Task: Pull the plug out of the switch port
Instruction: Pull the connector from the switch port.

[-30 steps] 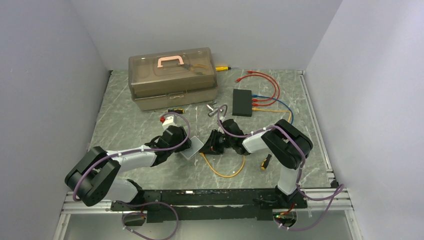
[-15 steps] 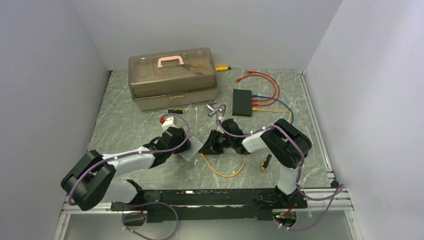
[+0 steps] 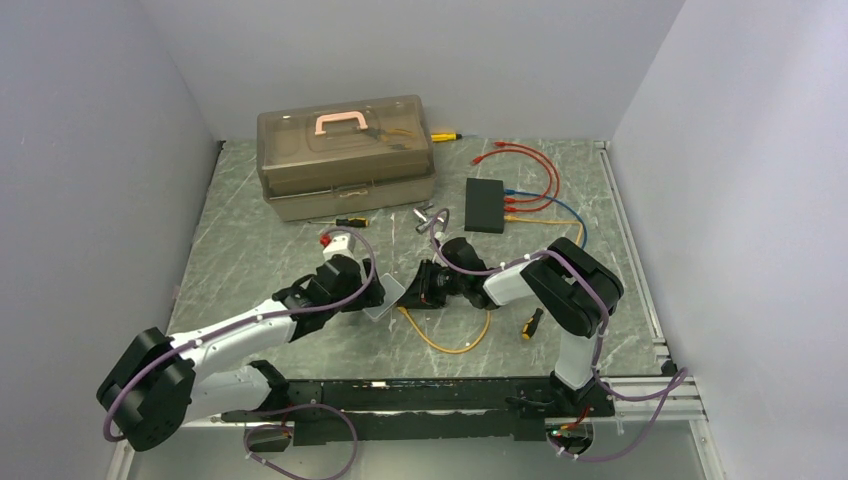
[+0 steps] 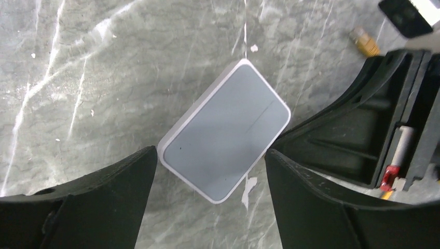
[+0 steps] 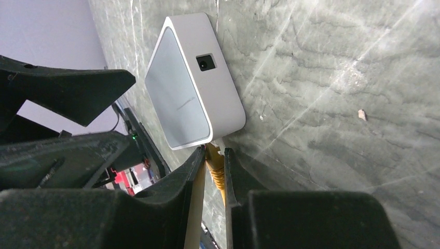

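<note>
Marble tabletop (image 4: 104, 62), left end effector (image 4: 210, 155) now wider around silver box (image 4: 223, 129)

- Three plain, pale lilac-grey walls (image 3: 400, 50) close in the scene on the left, far and right.
- The tabletop (image 3: 250, 250) is grey-green marble-look with white veins, evenly lit, with only soft shadows.
- A metal rail (image 3: 625, 230) runs along its right edge.

From above, the left pincer (image 3: 368, 293) hides part of the flat silver-grey tin box (image 3: 388, 302). Beside that box, the cable of the yellow plug (image 5: 217, 172) goes out of sight inside the right pincer (image 5: 213, 156). Far behind that box, the sockets of the flat black switch (image 3: 485, 205) are too small to see.
</note>
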Available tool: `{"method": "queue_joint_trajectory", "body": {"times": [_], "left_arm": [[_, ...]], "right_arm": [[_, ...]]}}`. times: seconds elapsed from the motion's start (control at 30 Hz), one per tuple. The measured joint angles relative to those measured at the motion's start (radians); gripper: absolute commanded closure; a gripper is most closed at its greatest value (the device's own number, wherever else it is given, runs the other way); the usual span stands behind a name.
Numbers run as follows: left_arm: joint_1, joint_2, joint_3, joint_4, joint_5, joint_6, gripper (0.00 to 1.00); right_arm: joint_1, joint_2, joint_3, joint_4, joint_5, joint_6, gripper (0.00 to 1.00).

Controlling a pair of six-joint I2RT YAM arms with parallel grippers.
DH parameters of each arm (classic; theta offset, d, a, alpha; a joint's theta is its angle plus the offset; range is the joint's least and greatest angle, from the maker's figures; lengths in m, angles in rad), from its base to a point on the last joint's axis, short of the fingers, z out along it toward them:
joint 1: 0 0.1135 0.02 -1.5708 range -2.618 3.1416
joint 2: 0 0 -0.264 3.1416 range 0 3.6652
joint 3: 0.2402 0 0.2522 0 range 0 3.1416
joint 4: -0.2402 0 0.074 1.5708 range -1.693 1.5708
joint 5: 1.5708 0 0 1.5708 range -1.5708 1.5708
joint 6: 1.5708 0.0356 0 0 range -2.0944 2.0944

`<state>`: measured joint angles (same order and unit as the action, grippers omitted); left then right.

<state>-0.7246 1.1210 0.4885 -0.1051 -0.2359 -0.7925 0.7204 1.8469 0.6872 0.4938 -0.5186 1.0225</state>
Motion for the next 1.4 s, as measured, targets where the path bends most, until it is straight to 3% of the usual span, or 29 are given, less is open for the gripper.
{"method": "queue_joint_trajectory", "body": {"times": [0.2, 0.53, 1.4], "left_arm": [[-0.083, 0.018, 0.045, -0.109, -0.067, 0.05, 0.08], [-0.212, 0.209, 0.209, -0.254, -0.208, 0.122, 0.09], [-0.222, 0.328, 0.232, -0.281, -0.271, 0.1, 0.11]], "right_arm": [[-0.001, 0.0, 0.005, -0.005, 0.0, -0.019, 1.0], [-0.002, 0.0, 0.026, -0.039, -0.007, -0.051, 1.0], [-0.005, 0.0, 0.053, -0.082, -0.024, -0.129, 1.0]]}}
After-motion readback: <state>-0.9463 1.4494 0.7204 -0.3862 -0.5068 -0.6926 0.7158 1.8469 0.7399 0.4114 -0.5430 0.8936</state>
